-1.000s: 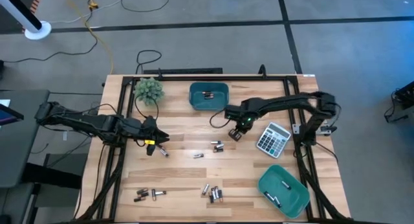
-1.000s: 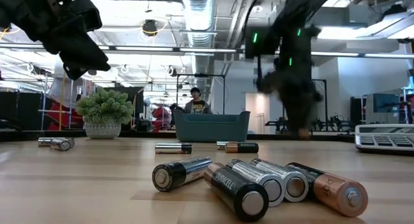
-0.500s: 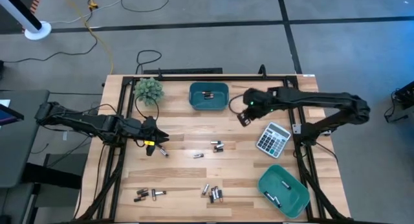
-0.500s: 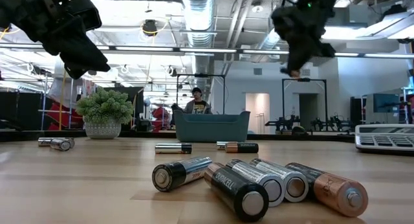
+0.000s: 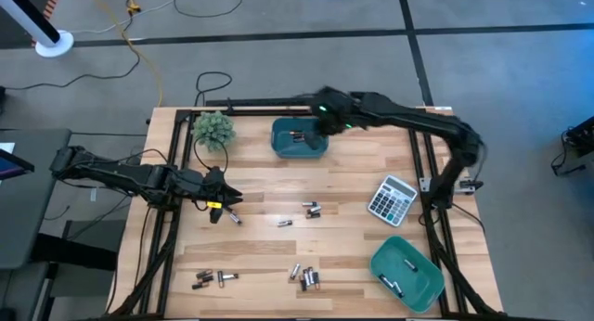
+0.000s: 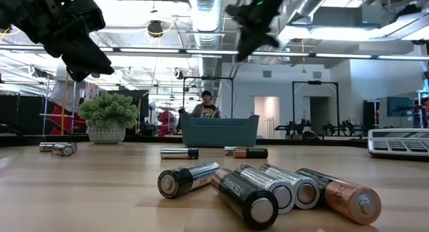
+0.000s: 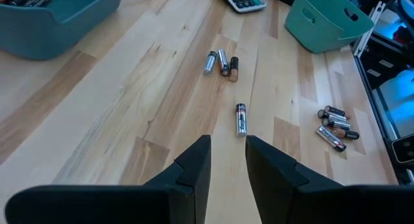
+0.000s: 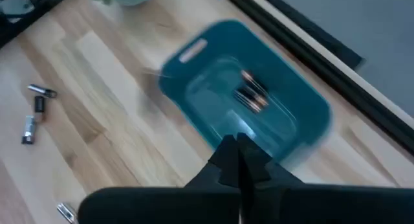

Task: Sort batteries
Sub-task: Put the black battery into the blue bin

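Note:
Small dark and silvery batteries lie in loose groups on the wooden table: a few (image 5: 311,208) at mid-table, one (image 5: 285,223) beside them, and several each (image 5: 306,276) (image 5: 212,279) near the front edge. More lie in the far teal bin (image 5: 300,138) and the near right teal bin (image 5: 406,273). My right gripper (image 5: 325,120) hangs shut high over the far bin's right rim; in its wrist view the fingers (image 8: 223,160) are together with no battery showing between them. My left gripper (image 5: 225,200) hovers open above the table's left middle, its fingers (image 7: 194,169) holding nothing.
A grey-white calculator (image 5: 391,199) lies at the right, between the two bins. A small potted plant (image 5: 214,128) stands at the far left corner. A black frame runs along the table's far and side edges. One battery (image 7: 240,118) lies just ahead of my left gripper.
My right gripper has risen from just above the table beside the calculator. It has swung toward the far edge and leftward, ending high over the far teal bin. The batteries on the table have stayed put.

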### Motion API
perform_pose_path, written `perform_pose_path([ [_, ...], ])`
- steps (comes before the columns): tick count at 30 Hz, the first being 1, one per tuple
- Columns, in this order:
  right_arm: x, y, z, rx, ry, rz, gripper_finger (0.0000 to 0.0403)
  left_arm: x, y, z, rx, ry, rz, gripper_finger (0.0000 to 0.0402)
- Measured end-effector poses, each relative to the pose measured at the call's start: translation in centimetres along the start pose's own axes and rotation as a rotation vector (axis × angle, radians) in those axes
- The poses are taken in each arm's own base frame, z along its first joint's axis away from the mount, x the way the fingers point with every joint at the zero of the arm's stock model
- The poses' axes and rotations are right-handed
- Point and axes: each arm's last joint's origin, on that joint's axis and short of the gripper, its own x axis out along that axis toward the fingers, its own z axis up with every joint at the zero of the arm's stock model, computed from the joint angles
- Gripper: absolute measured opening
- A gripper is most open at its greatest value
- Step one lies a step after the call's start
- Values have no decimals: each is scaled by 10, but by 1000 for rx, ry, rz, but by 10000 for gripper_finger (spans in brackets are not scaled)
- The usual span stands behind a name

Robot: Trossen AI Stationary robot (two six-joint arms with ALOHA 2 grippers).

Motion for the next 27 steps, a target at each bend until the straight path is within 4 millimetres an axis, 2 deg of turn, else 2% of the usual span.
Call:
perform_pose_path([
  [3, 32, 2, 22, -35, 38, 33, 2, 0, 0, 0, 1, 4, 2, 91],
  [6, 71, -2, 35, -51, 109, 16, 2, 0, 0, 0, 0, 4, 2, 91],
  [10, 121, -16, 32, -29, 270, -39, 2, 0, 0, 0, -18, 4, 2, 91],
  [13, 147, -22, 23, -24, 361, -69, 1, 0, 0, 0, -27, 4, 2, 91],
  [16, 156, -18, 18, -33, 385, -68, 1, 0, 0, 0, -41, 5, 3, 91],
  [20, 157, -10, 16, -49, 383, -59, 1, 0, 1, -2, -40, 18, 10, 91],
  [27, 141, -4, 22, -57, 332, -36, 0, 0, 1, -3, -31, 30, 16, 91],
])
